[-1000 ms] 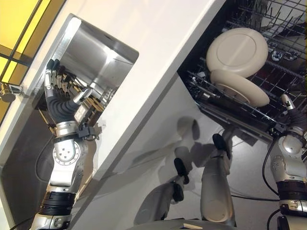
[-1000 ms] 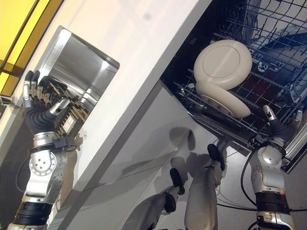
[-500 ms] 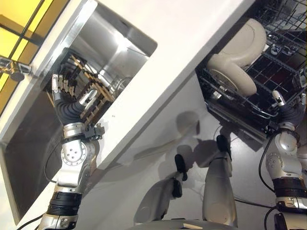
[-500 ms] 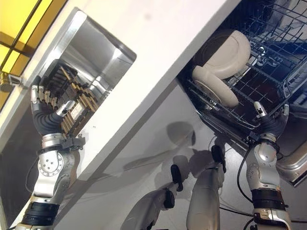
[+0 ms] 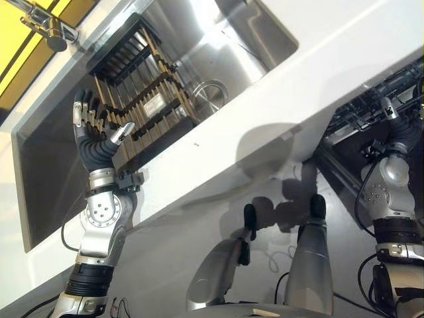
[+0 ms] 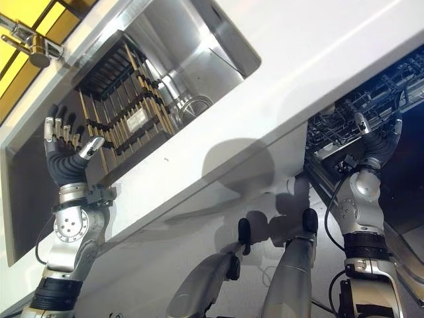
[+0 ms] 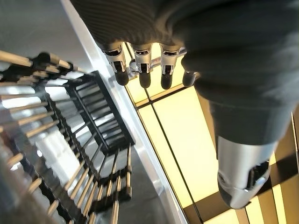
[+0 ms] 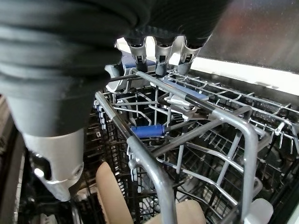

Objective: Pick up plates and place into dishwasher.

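Two beige plates [image 8: 111, 196] stand in the lower dishwasher rack [image 8: 154, 163], seen past my right hand [image 8: 156, 58] in the right wrist view. That hand [image 5: 397, 129] is raised and open at the rack's front edge [image 5: 361, 109] and holds nothing. My left hand [image 5: 93, 136] is open with its fingers roughly level. It hangs just beside the near end of a black and wooden drying rack [image 5: 142, 99] in the steel sink [image 5: 225, 40]. The rack's slots [image 7: 88, 121] look bare.
A white counter [image 5: 318, 73] runs between the sink and the dishwasher and covers most of the dishwasher in the eye views. A chrome faucet [image 5: 46, 26] stands at the sink's far left. A round drain [image 5: 209, 93] lies to the right of the drying rack.
The camera has swung towards the sink, so the plates have slid out of the eye views behind the counter. Both hands stay raised and open, holding nothing.
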Motion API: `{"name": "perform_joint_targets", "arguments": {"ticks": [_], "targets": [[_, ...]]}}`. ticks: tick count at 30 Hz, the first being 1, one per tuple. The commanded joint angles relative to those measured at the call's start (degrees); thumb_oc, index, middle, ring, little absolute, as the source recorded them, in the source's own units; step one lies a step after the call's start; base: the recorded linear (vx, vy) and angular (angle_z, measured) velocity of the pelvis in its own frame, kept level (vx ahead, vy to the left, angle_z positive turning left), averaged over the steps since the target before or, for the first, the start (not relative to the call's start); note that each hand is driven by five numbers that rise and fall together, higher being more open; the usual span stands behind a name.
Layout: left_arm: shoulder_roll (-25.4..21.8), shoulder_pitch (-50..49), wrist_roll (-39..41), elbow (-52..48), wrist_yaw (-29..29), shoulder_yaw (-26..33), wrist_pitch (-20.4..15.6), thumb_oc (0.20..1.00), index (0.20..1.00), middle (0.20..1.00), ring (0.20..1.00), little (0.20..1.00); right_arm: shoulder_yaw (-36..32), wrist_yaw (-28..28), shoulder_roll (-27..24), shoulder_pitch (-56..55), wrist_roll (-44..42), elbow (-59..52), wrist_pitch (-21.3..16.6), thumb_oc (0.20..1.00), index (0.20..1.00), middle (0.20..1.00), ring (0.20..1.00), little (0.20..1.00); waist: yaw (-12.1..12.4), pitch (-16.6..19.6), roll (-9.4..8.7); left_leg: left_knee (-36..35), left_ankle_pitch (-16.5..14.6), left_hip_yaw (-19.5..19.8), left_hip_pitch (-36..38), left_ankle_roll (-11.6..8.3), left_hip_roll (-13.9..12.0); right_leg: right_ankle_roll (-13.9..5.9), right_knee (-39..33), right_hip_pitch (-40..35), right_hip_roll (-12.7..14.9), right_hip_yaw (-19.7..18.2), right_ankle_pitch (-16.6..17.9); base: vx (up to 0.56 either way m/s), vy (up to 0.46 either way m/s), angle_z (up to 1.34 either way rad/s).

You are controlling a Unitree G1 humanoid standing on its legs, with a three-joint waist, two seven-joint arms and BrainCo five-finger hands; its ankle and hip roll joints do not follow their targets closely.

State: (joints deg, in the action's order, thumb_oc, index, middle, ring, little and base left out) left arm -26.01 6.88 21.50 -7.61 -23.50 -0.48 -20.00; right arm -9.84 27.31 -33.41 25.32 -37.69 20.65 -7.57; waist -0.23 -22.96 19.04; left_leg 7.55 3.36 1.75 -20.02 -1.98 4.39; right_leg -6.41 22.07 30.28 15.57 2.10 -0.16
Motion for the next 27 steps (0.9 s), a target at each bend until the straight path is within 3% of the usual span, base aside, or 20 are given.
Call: {"name": "perform_joint_targets", "arguments": {"ticks": [1,8,14,23,27], "targets": [[-5.70,2.11,1.38,-4.73,1.03,2.61,-1.91,1.000,1.000,1.000,1.000,1.000,13.79,-8.26,3.12,17.14,0.51,-8.46,-6.00,1.000,1.000,1.000,1.000,1.000,5.38,-4.00,-0.94,7.76,-2.68,-0.14,-3.15,0.88,3.44,0.11,-7.60,-6.07,4.63,-2.15,4.20,0.01,0.005,0.10],[-6.83,2.14,4.35,-3.88,3.22,2.24,-2.62,1.000,1.000,1.000,1.000,1.000,15.04,-12.37,3.00,21.91,-4.85,-3.67,-7.64,1.000,1.000,1.000,1.000,1.000,6.43,-2.30,-0.02,7.31,-3.36,0.39,-1.20,1.16,4.71,-0.01,-8.86,-8.49,5.94,-1.93,5.00,0.00,0.009,0.01],[-6.82,2.66,5.35,-3.08,4.78,1.73,-3.47,1.000,1.000,1.000,1.000,1.000,15.33,-9.54,2.43,21.49,-1.93,-3.20,-7.01,1.000,1.000,1.000,1.000,1.000,5.35,-1.28,-0.35,7.45,-4.20,0.08,0.10,1.37,5.33,0.24,-9.13,-9.34,5.99,-3.01,5.71,-0.01,0.042,0.02],[-6.42,3.84,4.55,-2.84,2.74,1.58,-2.32,1.000,1.000,1.000,1.000,1.000,13.42,-0.66,-0.90,13.65,14.46,-10.33,2.37,1.000,1.000,1.000,1.000,1.000,1.12,-1.43,-3.05,6.63,-5.66,-3.04,2.02,1.91,4.13,-0.26,-11.09,-8.78,5.65,-5.46,8.62,-0.04,0.050,-0.15],[-5.41,1.54,3.60,-3.64,2.95,3.84,-1.11,1.000,1.000,1.000,1.000,1.000,9.84,0.17,-2.69,6.94,20.61,-14.07,6.46,1.000,1.000,1.000,1.000,1.000,0.36,-1.92,-4.40,7.62,-6.91,-7.35,4.00,2.28,1.54,-0.10,-5.39,-8.68,6.45,-1.16,6.52,-0.03,0.036,-0.64]]}}
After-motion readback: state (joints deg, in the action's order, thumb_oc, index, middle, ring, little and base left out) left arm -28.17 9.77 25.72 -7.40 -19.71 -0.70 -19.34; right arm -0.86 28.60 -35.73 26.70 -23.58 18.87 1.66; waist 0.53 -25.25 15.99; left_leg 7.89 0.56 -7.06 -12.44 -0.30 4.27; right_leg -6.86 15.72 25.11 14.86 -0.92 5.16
